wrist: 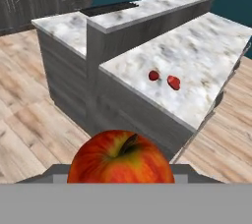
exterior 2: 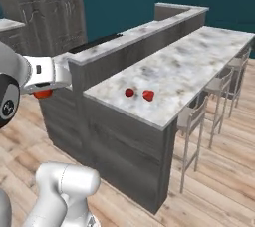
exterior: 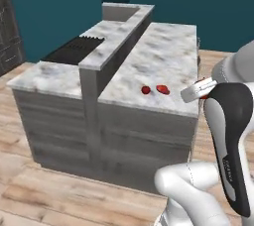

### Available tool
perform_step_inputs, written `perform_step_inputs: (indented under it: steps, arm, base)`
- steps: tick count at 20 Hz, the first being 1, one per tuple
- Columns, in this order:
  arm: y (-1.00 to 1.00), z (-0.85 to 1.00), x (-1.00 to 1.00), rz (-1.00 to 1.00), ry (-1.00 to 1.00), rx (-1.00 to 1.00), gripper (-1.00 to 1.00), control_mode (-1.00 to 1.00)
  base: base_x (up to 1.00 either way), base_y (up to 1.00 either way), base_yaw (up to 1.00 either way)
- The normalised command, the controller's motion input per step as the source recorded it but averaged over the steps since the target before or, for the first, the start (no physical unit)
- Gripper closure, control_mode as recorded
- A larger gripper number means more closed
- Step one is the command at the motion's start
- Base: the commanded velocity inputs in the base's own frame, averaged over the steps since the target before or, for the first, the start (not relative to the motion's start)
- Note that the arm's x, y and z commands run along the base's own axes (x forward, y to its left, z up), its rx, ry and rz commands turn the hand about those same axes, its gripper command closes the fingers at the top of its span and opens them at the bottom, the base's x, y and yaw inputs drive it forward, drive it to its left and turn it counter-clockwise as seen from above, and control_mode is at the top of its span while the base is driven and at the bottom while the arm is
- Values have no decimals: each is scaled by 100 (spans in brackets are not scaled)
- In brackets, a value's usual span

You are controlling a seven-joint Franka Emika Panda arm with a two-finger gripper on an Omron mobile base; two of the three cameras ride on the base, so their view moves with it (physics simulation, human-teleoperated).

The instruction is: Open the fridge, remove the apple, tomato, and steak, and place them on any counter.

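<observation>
A red-yellow apple [wrist: 120, 158] sits close up at the bottom of the hand view, and my gripper [exterior: 200, 90] is shut on it. The gripper hangs in the air short of the counter's near corner; a sliver of the apple [exterior 2: 43, 93] shows under the white hand. On the marbled counter [exterior: 163, 51] lie a small round tomato [exterior: 145, 90] and, just right of it, the flat irregular steak [exterior: 162, 89]. Both show again as tomato [wrist: 153, 75] and steak [wrist: 173, 82], ahead of the gripper and apart from it. The fridge is out of view.
A raised marbled ledge [exterior: 116, 36] runs along the counter's far side, with a dark cooktop [exterior: 74, 50] on the lower top beyond it. Stools [exterior 2: 199, 116] stand along the counter's right side. Dark cabinets [exterior 2: 55, 12] line the back wall. Wooden floor surrounds the island.
</observation>
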Motion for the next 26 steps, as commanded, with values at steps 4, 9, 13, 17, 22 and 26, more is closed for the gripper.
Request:
perform_step_inputs:
  steps: [4,9,13,17,22,26]
  arm:
    - [0,0,0,0,0,0,100,100]
    - [0,0,0,0,0,0,100,100]
    - [0,0,0,0,0,0,100,100]
    - [0,0,0,0,0,0,100,100]
    - [0,0,0,0,0,0,100,100]
    - [0,0,0,0,0,0,100,100]
  base:
    - [-11,-6,-55]
    - [33,52,-30]
    - [53,56,-15]
    - [64,7,-17]
    - [59,0,-22]
    - [44,0,-23]
